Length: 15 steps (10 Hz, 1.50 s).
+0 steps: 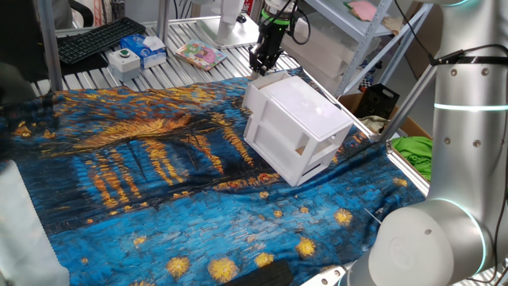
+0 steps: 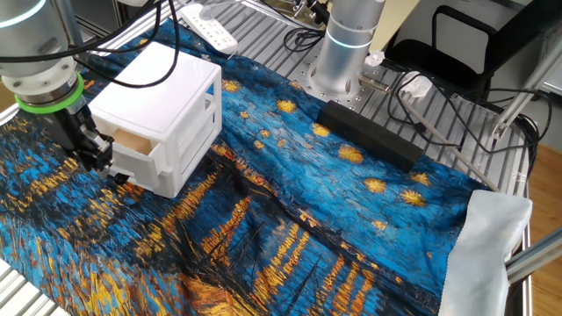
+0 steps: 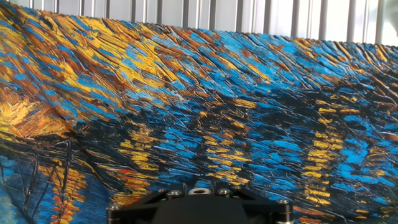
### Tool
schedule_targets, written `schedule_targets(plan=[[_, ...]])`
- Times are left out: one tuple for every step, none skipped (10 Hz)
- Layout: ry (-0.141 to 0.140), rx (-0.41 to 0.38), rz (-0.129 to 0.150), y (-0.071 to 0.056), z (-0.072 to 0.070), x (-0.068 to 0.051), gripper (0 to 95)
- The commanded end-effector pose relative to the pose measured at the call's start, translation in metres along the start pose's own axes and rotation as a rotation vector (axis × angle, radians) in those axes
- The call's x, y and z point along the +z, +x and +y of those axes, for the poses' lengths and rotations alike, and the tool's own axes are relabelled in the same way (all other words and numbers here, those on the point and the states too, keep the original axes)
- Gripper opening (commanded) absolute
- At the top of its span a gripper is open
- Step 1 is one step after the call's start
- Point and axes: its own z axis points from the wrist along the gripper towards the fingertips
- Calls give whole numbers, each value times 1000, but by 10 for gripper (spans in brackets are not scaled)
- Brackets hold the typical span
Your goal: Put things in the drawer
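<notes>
Because the drawer [image 2: 145,151] stands slightly pulled out at the left of the other fixed view, the tan block [image 2: 132,140] shows inside it, so the remaining step looks like pushing it shut. The gripper [image 2: 98,156] hangs just in front of the drawer's face, pointing down; whether its jaws are parted I cannot tell, and nothing seems held. The cabinet [image 1: 305,119] sits on a painted blue-and-gold cloth [image 1: 159,183]. No brand or writing is legible anywhere.
</notes>
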Motion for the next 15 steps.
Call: schedule_targets(plan=[[3,-4,-7,0,0,0,0],[3,-5,-8,0,0,0,0],[3,-5,-11,1,0,0,0],[4,-5,-11,1,0,-1,0],[4,-4,-13,2,1,-1,0],[4,-3,-13,3,1,-1,0],[4,-3,-14,4,1,-1,0],[2,-1,-18,5,1,-1,0],[1,-1,-20,7,1,0,0],[1,-1,-21,8,1,0,0],[0,0,-20,9,1,-1,0],[0,1,-20,10,1,-1,0],[-2,2,-29,13,0,-1,0],[-4,1,-42,14,0,0,0],[-4,1,-44,15,-1,0,0]])
